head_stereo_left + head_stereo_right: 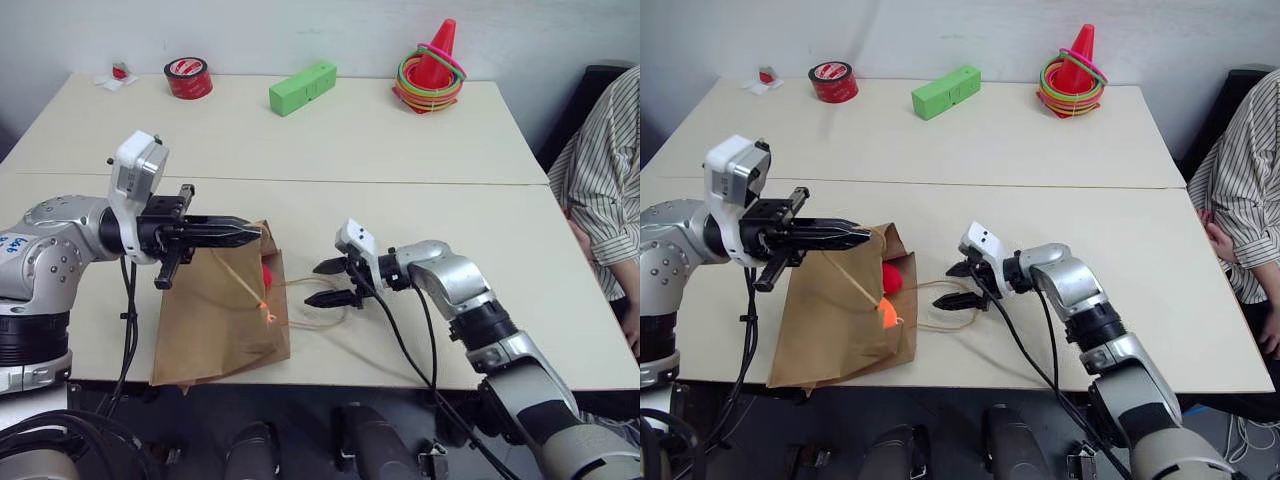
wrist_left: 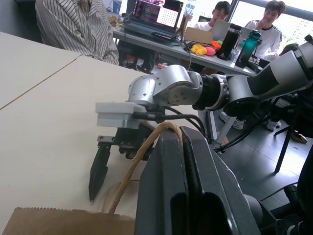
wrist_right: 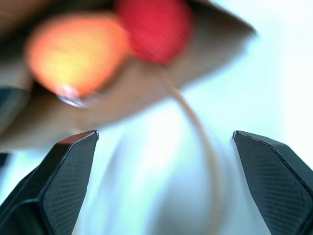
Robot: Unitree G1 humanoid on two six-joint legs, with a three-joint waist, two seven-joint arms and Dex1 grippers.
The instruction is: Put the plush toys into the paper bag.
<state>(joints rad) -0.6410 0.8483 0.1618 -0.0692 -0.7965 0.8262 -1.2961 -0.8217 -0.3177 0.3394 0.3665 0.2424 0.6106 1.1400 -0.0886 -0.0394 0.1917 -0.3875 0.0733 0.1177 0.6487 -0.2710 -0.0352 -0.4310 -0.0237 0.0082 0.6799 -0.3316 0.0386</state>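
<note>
The brown paper bag (image 1: 215,320) lies near the table's front edge, its mouth facing right. My left gripper (image 1: 245,235) is shut on one tan cord handle (image 2: 142,152) and holds the mouth's upper edge up. Just inside the mouth sit both plush toys, the red one (image 1: 892,277) above the orange one (image 1: 886,313). My right gripper (image 1: 322,282) hangs open and empty a short way right of the mouth, pointing at it. In the right wrist view, the orange toy (image 3: 73,54) and the red toy (image 3: 154,29) show beyond the spread fingers. The second handle (image 1: 940,300) lies loose on the table below that gripper.
At the table's far side stand a red tape roll (image 1: 188,77), a green block (image 1: 302,87) and an orange cone with coloured rings (image 1: 432,68). A person in a striped shirt (image 1: 605,170) sits at the right edge. A seam runs across the tabletop (image 1: 400,183).
</note>
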